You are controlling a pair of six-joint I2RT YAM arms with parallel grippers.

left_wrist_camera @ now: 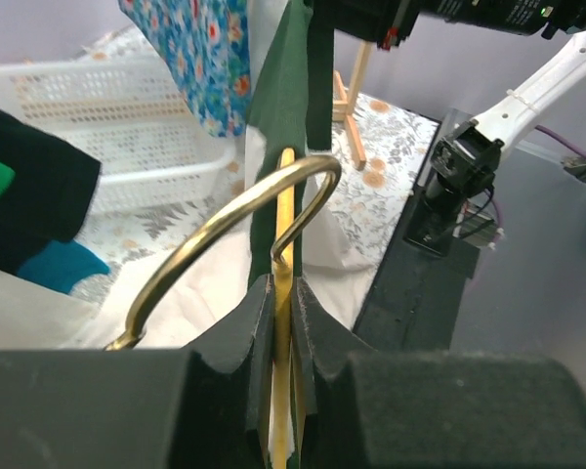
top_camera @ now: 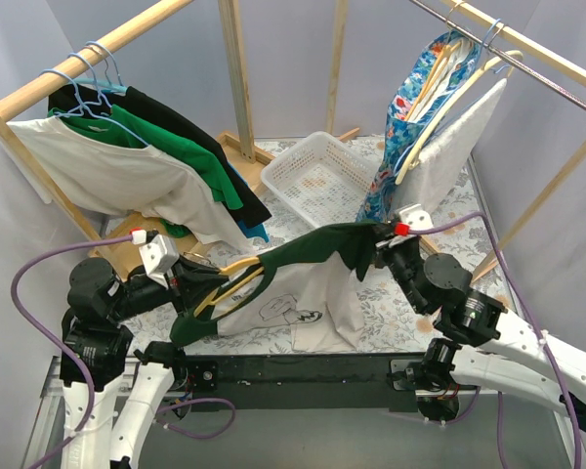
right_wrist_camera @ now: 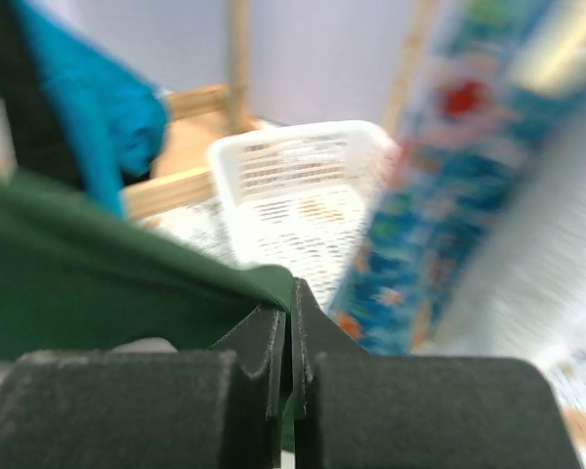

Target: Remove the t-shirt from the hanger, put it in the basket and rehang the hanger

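A white t-shirt with dark green sleeves and collar is stretched in the air between my two grippers. It hangs on a yellow wooden hanger [top_camera: 230, 278] with a brass hook [left_wrist_camera: 225, 225]. My left gripper [top_camera: 188, 285] is shut on the hanger's neck, seen in the left wrist view [left_wrist_camera: 284, 293] just below the hook. My right gripper [top_camera: 381, 246] is shut on a green edge of the t-shirt [right_wrist_camera: 98, 283], the fabric pinched between the fingertips [right_wrist_camera: 291, 311] and pulled to the right. The shirt [left_wrist_camera: 285, 98] still drapes over the hanger [left_wrist_camera: 286, 215].
The shirt's white printed body hangs over the floral tablecloth. A white basket [top_camera: 317, 176] stands behind. A wooden rack with hung clothes [top_camera: 137, 156] is at left; a rail with a floral garment [top_camera: 420, 107] is at right.
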